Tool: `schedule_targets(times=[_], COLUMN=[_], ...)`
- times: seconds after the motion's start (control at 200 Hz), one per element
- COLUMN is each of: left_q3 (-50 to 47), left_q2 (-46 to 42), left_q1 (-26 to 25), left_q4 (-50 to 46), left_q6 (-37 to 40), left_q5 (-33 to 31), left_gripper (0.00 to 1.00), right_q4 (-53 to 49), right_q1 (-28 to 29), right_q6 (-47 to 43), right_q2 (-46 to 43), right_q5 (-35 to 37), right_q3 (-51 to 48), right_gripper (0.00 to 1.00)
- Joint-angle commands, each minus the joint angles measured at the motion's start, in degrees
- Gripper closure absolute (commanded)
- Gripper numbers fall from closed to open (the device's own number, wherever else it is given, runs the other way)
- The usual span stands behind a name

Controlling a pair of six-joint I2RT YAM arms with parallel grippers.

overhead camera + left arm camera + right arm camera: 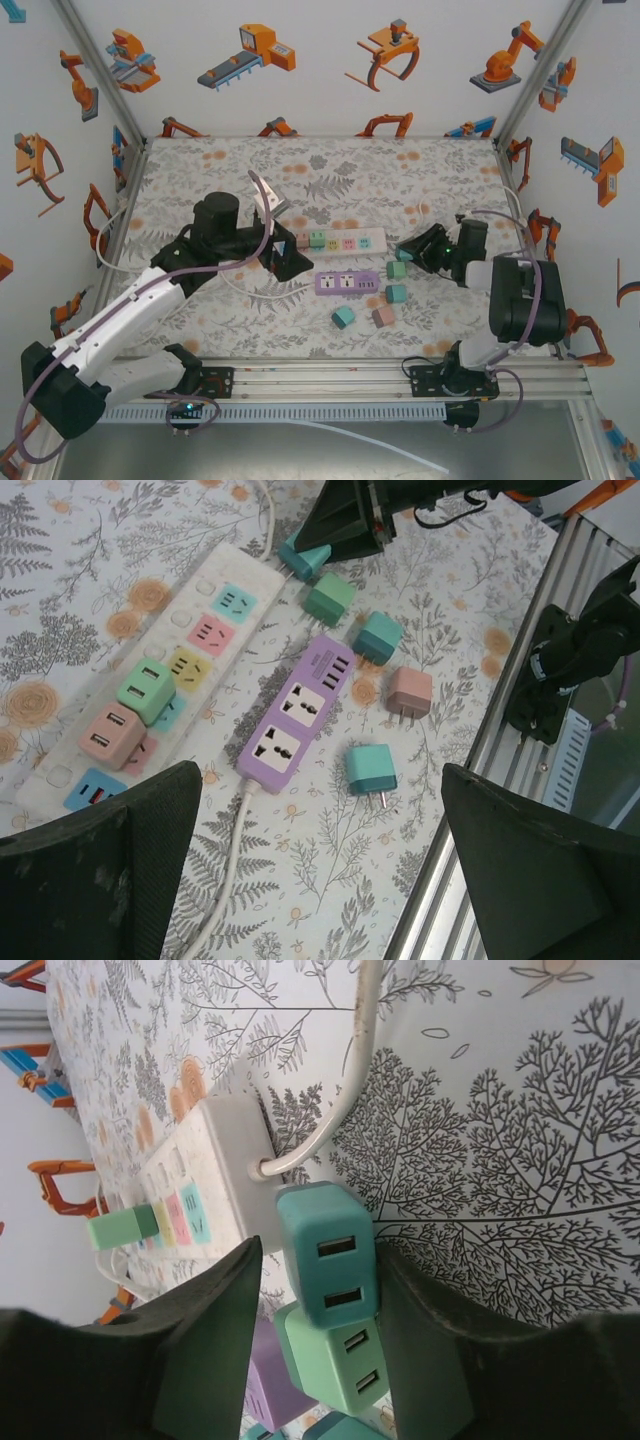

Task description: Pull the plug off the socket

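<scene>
The white power strip [352, 240] [215, 630] [228, 1165] lies mid-table. A green plug [147, 688] and a pink plug [108, 736] sit in its sockets. My right gripper [404, 252] [320, 1250] stands open at the strip's cable end around a teal plug [325, 1255] [303, 560]. That plug is out of the sockets; one finger touches it and the other is apart. My left gripper [283, 256] [320, 820] hovers wide open with nothing in it, over the mat near the purple strip [295, 712] [347, 283].
Loose plugs lie by the purple strip: green [329, 598], teal [377, 637], pink [409, 692] and teal [371, 770]. The purple strip's white cable [225, 870] runs under my left gripper. An aluminium rail [330, 378] bounds the near edge.
</scene>
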Motion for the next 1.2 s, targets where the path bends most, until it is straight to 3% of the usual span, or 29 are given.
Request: schedule_targets(times=[0.0,0.406,0.661,0.786,0.926,1.192], left_q3=[1.78,1.94,-0.7,-1.12,-1.46,-1.51], left_q2=[0.43,0.11,0.51,2.22,4.43,9.92], left_q1=[-0.34,-0.54,-0.24,0.82,3.7,9.27], left_q4=[-0.69,-3.82,-0.4,-0.2,-0.13,-0.24], left_q6=[1.12,-1.65,-9.83,-15.12,-20.29,-28.34], left_q5=[-1.43,-17.33,-29.26,-34.96,-35.51,-35.42], left_gripper=[0.03,0.03,0.03,0.03,0.03,0.03], right_q4=[-6.88,-19.97,-15.2,-12.49,-9.25,-10.02], right_q1=[-0.34,-0.33,3.6,9.97,19.33,30.47], right_q6=[-3.17,-6.79,-12.56,-22.91,-38.27,-66.71], right_q2=[-3.53,-18.72,-29.61,-31.35,-30.2,-19.89], right_q5=[6.03,15.44,15.99,16.48,14.99,-0.97], right_q3=[0.04,3.73,6.99,9.22,11.82,19.29], right_gripper=[0.5,0.49,0.51,0.5,0.5,0.47])
